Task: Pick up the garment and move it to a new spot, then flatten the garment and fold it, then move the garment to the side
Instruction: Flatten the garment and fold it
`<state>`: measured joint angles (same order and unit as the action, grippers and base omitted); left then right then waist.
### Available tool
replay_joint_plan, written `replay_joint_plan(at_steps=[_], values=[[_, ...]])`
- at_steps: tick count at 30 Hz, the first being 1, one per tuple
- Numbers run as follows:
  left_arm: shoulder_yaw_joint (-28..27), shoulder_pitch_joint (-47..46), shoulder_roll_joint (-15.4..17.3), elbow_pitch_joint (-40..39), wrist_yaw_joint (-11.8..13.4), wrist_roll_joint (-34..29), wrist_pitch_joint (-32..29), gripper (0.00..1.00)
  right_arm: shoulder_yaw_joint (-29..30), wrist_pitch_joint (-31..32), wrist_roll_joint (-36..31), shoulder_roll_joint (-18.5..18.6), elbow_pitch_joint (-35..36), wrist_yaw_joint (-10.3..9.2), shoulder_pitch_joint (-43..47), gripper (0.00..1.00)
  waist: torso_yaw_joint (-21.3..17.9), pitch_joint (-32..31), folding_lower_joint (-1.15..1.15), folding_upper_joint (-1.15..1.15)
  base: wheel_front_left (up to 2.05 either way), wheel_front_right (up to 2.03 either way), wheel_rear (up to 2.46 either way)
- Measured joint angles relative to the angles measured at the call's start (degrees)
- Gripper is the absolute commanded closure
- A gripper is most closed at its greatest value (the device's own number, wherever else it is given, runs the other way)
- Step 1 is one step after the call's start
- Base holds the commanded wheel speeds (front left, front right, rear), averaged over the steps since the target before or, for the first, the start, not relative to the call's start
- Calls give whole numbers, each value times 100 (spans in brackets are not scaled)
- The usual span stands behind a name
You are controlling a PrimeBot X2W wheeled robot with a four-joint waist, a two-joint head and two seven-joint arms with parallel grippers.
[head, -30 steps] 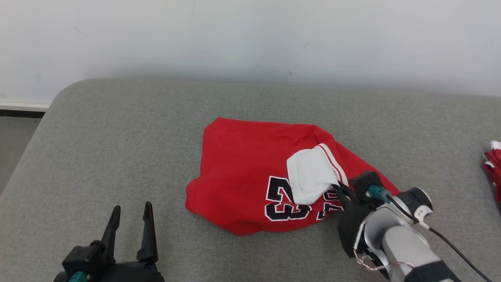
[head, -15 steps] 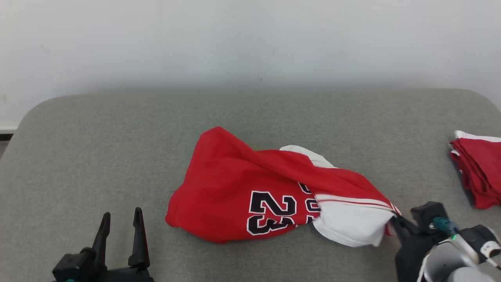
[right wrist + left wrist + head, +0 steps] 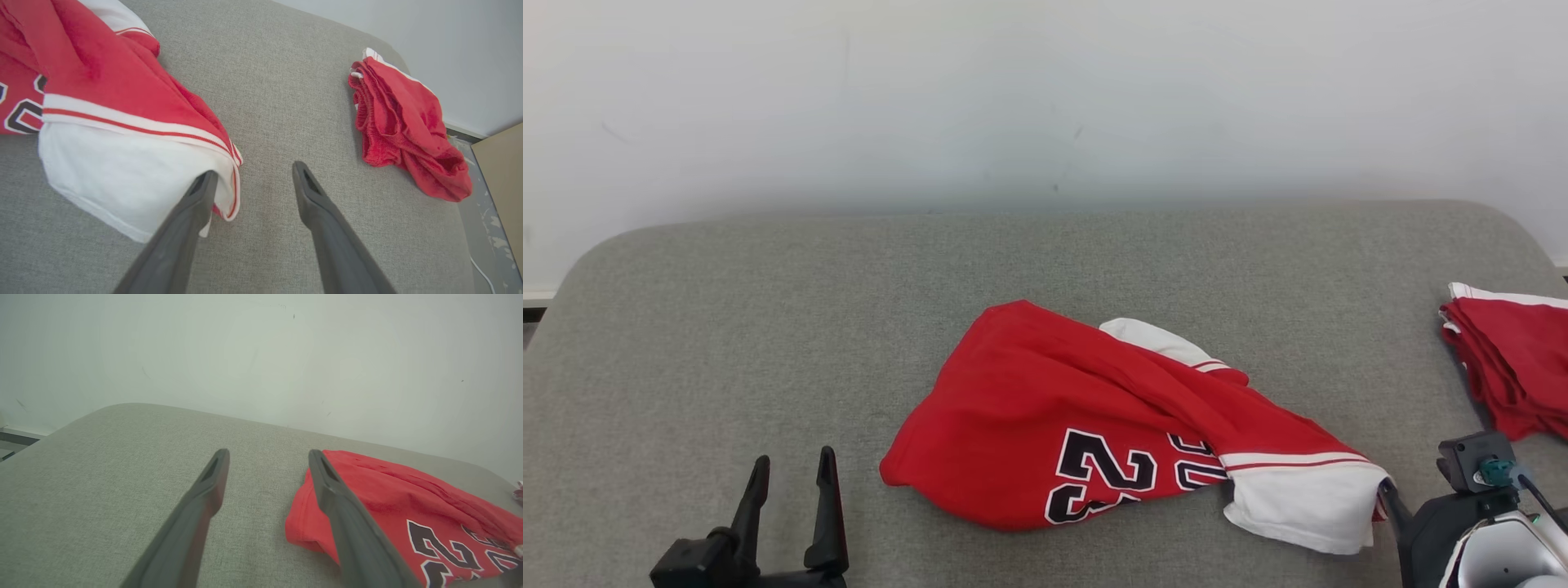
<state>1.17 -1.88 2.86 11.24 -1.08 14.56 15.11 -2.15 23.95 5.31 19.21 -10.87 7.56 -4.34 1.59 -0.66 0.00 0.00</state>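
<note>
L claw (image 3: pixel 794 457) & R claw (image 3: pixel 254 171) both spread wide; red jersey (image 3: pixel 1029 408) reads "23"

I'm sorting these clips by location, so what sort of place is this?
Probably an indoor test room set up for folding clothes: a grey upholstered surface against a bare white wall, a crumpled red jersey on it and another red garment at its edge.

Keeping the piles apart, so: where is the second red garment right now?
In the head view the second red garment lies at the right edge of the grey surface, apart from the numbered jersey, just beyond the right end effector.
</note>
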Motion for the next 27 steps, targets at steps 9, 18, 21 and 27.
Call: replay_joint_plan(at_steps=[9, 18, 21, 27], values=[[-65, 93, 0, -35, -2, -36, 1, 0, 623, -68, -341, -360, 154, 0, 80, 0, 59, -76, 0, 0, 0, 0, 0], [-90, 113, 1, -66, 8, -27, 1, 0, 717, -1324, -437, -915, 677, 0, 85, 0, -24, -57, 0, 0, 0, 0, 0], [-89, 112, -1, -69, 13, -27, 1, 0, 644, -1905, -436, -1060, 709, 0, 111, 0, -52, -52, 0, 0, 0, 0, 0], [-121, 110, 0, -94, 25, -29, 1, 0, 422, -2798, -381, -1296, 539, 0, 193, 0, -105, -61, 0, 0, 0, 0, 0]])
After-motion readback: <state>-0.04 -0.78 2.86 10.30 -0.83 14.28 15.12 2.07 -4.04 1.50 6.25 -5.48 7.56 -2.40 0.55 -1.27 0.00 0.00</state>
